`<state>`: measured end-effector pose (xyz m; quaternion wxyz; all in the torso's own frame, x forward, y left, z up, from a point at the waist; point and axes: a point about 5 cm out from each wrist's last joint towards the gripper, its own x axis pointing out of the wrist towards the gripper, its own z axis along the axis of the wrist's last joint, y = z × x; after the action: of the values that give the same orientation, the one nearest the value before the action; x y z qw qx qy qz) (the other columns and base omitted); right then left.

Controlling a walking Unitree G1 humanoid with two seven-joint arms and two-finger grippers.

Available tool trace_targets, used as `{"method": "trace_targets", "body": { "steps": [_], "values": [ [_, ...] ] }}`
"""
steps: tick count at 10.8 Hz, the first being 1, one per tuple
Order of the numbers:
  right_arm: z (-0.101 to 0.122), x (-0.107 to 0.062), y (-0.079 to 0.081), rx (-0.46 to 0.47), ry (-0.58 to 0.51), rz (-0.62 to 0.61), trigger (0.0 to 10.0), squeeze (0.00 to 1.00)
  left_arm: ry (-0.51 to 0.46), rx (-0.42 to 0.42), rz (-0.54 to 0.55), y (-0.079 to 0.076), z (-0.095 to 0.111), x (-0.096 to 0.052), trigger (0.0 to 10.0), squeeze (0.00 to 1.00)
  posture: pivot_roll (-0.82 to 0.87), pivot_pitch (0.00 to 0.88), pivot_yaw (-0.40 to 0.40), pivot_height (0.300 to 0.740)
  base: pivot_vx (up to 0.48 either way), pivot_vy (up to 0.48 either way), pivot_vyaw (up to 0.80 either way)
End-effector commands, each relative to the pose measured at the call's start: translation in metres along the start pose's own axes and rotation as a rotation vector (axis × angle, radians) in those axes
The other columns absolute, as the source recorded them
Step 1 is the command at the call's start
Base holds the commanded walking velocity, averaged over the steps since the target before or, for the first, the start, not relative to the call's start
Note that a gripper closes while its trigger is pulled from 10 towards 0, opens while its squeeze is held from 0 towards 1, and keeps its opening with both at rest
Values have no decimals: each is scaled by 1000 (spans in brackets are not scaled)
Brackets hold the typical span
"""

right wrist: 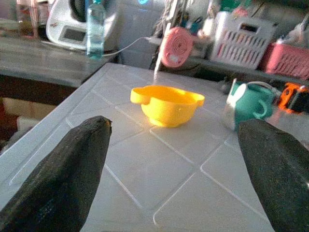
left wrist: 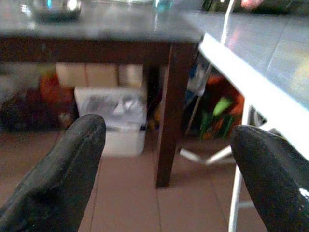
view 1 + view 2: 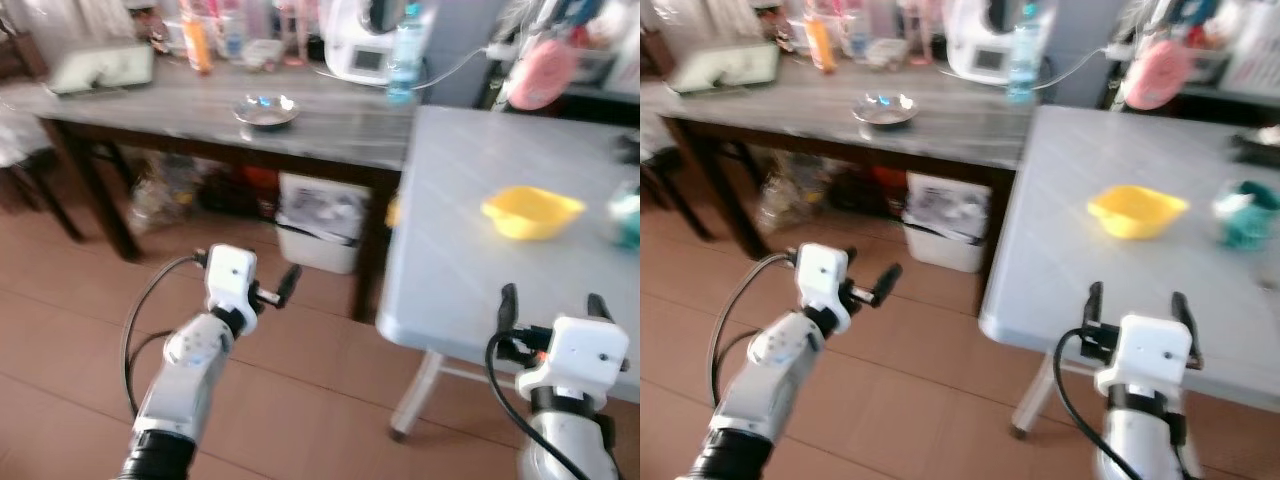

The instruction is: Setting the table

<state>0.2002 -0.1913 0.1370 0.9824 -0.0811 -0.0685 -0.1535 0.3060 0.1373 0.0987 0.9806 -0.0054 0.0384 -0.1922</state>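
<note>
Right gripper (image 1: 171,179) held released at grey table (image 3: 470,260) edge, yellow bowl (image 1: 166,104) ahead between spread fingers. Left gripper (image 2: 164,169) released too, over floor, empty.

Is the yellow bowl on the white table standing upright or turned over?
Upright. The yellow bowl rests on its base on the white table, rim facing up. Nothing is seen inside.
</note>
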Motion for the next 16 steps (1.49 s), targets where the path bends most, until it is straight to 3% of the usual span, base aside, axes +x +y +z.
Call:
{"method": "trace_targets", "body": {
  "steps": [1,8,10,11,13,15,16],
  "values": [
    [4,1,-1,-6,-19,2,10000,0,-18,11,1,2,6,2,10000,0,53,57,36,740,0,-480,0],
    [5,4,-4,-21,-30,2,10000,0,-69,40,19,1,14,6,10000,0,51,45,21,740,0,-468,0],
    [6,3,-5,-27,-31,3,10000,0,-100,49,8,-3,20,6,10000,0,48,52,15,740,0,0,0],
    [6,2,-5,-29,-30,4,10000,0,-104,-1,12,-4,20,6,10000,0,46,56,14,740,0,0,0],
    [5,0,-6,-27,-22,3,10000,0,-106,-14,20,-4,20,7,10000,0,39,63,13,740,0,0,0],
    [5,-1,-5,-26,-11,1,10000,0,-105,32,11,-6,20,10,10000,0,31,69,16,740,0,0,-741],
    [4,-3,-5,-25,-9,-1,10000,0,-113,17,28,-1,26,18,10000,0,29,72,18,740,0,0,0]
  ]
}}
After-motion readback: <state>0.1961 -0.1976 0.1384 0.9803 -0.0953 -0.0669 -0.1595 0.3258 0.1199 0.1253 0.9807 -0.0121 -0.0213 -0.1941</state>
